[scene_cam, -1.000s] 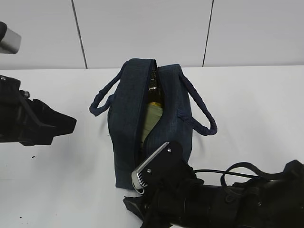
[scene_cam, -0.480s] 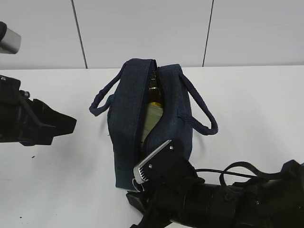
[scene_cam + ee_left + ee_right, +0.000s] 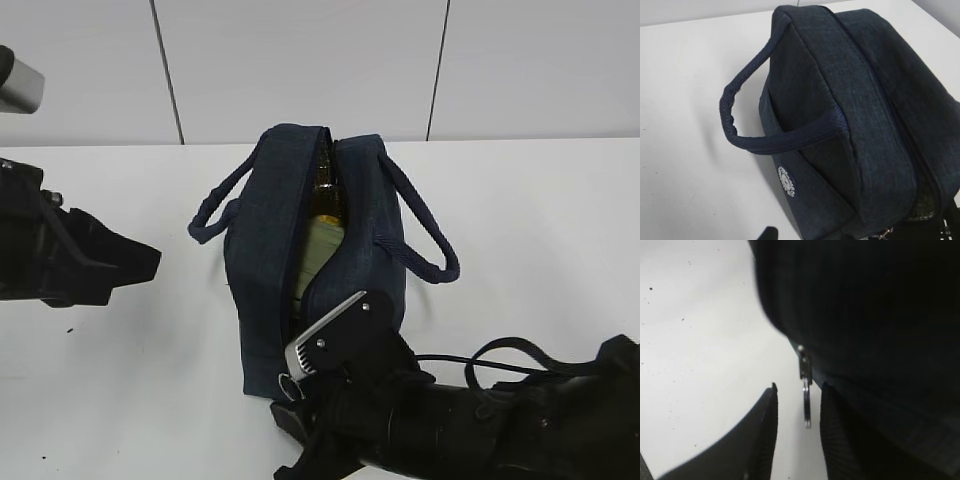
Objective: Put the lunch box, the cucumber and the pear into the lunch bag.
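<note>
The dark navy lunch bag (image 3: 300, 250) stands in the middle of the table, its top zip partly open. In the gap I see the pale green lid of the lunch box (image 3: 318, 250) and, behind it, a yellow-brown bit that looks like the pear (image 3: 324, 185). The cucumber is hidden. My right gripper (image 3: 797, 405) is open at the bag's near end. The metal ring pull (image 3: 806, 407) hangs between its fingers, apart from both. My left gripper (image 3: 135, 262) hangs left of the bag, clear of it. Only one fingertip (image 3: 767, 234) shows in the left wrist view.
The bag's two loop handles stick out, one to the left (image 3: 215, 210) and one to the right (image 3: 425, 245). The right arm (image 3: 450, 425) and its cable fill the near right of the white table (image 3: 540, 230). A grey tiled wall stands behind.
My right gripper and wrist have shifted slightly to the right at the bag's near end. The left arm has not moved.
</note>
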Controlling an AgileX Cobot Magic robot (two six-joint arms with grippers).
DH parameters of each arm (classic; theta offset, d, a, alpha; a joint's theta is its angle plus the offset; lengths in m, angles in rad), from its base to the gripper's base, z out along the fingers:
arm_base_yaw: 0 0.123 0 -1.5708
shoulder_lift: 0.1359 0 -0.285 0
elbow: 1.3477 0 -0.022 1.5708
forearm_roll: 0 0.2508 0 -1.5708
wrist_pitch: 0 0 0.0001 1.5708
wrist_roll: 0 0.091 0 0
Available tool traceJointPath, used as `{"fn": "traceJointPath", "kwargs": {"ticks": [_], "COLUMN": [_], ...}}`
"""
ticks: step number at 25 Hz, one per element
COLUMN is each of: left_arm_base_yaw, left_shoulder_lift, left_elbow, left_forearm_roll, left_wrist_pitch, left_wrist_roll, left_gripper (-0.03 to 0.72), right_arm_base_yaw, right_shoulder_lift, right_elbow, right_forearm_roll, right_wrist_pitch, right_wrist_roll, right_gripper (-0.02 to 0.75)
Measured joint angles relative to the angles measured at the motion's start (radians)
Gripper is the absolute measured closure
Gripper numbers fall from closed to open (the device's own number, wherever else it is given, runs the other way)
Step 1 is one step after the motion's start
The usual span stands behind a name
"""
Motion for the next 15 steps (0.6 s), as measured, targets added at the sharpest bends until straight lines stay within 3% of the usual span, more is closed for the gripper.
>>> {"fn": "traceJointPath", "kwargs": {"ticks": [15], "left_arm_base_yaw": [0.0], "left_shoulder_lift": [0.0], "left_elbow": [0.0], "left_forearm_roll": [0.0], "left_wrist_pitch": [0.0], "left_wrist_roll": [0.0], "left_gripper": [0.45], "right_arm_base_yaw": [0.0], "right_shoulder_lift": [-0.027], "right_elbow": [0.0], "right_forearm_roll": [0.01], "right_wrist_pitch": [0.032], "right_wrist_roll": [0.004], "right_gripper": [0.498]}}
